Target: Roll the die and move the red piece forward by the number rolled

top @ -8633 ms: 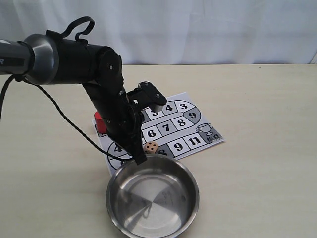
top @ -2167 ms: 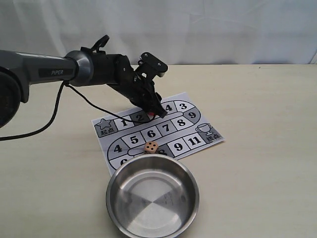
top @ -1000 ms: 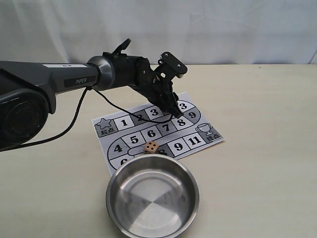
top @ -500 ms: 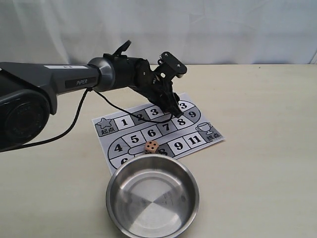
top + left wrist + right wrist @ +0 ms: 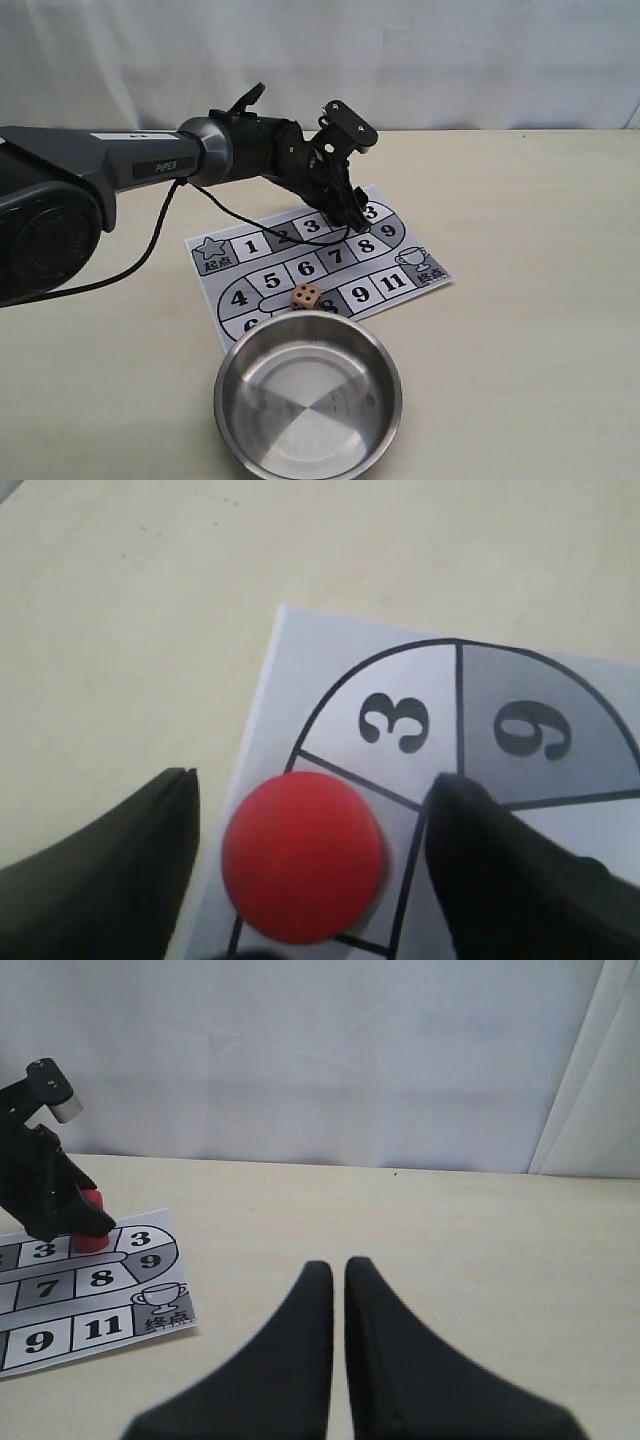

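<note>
The red piece (image 5: pixel 303 855) stands upright on a square of the paper board (image 5: pixel 385 282), right beside the square marked 3. My left gripper (image 5: pixel 315 783) is open around it, with a thin gap between the piece and each finger. In the exterior view the left gripper (image 5: pixel 352 222) hides the piece; the right wrist view shows the red piece (image 5: pixel 92 1222) just behind the left gripper (image 5: pixel 62 1215). The die (image 5: pixel 306 296) lies on the board's near edge, just behind the bowl. My right gripper (image 5: pixel 338 1265) is shut on nothing, above bare table.
A large steel bowl (image 5: pixel 228 375) stands at the table's front, touching the board's near edge, with nothing in it. The left arm and its cable (image 5: pixel 180 215) stretch in from the left over the table. A white curtain backs the table.
The left gripper has carried the red piece from the board's left end rightward along the top row. Over the last second it has hardly moved. The die and bowl have stayed put.
</note>
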### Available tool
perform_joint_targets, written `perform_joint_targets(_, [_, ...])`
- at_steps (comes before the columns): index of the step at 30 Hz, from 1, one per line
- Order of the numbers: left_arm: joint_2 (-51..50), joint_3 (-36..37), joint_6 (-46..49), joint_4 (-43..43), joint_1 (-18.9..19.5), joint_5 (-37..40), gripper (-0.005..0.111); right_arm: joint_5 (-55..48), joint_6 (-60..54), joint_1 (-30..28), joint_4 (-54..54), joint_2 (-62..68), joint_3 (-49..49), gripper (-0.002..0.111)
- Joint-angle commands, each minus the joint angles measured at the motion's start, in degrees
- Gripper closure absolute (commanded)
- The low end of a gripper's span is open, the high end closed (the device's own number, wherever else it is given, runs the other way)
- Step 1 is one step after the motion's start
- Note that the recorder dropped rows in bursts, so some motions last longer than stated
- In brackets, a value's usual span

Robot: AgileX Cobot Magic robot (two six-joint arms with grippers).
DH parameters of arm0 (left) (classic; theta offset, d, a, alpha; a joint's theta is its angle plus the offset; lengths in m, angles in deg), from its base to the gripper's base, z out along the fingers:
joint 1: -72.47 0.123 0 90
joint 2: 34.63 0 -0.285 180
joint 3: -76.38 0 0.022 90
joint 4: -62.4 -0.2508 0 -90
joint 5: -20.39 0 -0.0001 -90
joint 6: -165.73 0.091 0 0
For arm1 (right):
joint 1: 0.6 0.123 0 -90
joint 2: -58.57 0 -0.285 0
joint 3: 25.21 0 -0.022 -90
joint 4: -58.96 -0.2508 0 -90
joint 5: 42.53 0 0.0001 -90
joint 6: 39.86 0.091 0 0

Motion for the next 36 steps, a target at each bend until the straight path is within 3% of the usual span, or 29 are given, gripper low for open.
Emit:
perform_joint_targets(1, [2.4, -0.3, -0.4, 0.0, -0.1, 0.3, 0.045, 0.0, -0.3, 0.1, 0.0, -0.3, 0.2, 0.104])
perform_joint_targets(11, [8.8, -0.9, -0.6, 0.0, -0.1, 6.6, 0.046, 0.0, -0.3, 0.1, 0.0, -0.3, 0.2, 0.104])
perform_joint_targets(13, [9.4, -0.9, -0.6, 0.0, -0.1, 9.2, 0.054, 0.0, -0.3, 0.1, 0.0, -0.3, 0.2, 0.104])
perform_joint_targets(20, [9.9, -0.9, -1.1, -2.8, 0.1, 21.1, 0.102, 0.0, -0.3, 0.1, 0.0, -0.3, 0.2, 0.104])
perform_joint_targets(22, [9.9, -0.9, -3.5, -3.2, 0.7, 23.1, 0.107, 0.0, -0.3, 0.1, 0.0, -0.3, 0.2, 0.104])
perform_joint_targets(30, [11.4, -0.5, -11.3, -2.7, 7.7, 31.5, 0.107, 0.0, -0.3, 0.1, 0.0, -0.3, 0.2, 0.104])
perform_joint_targets(36, [11.4, -0.5, -17.9, -2.9, 17.4, 38.0, 0.107, 0.0, -0.3, 0.1, 0.0, -0.3, 0.2, 0.104])
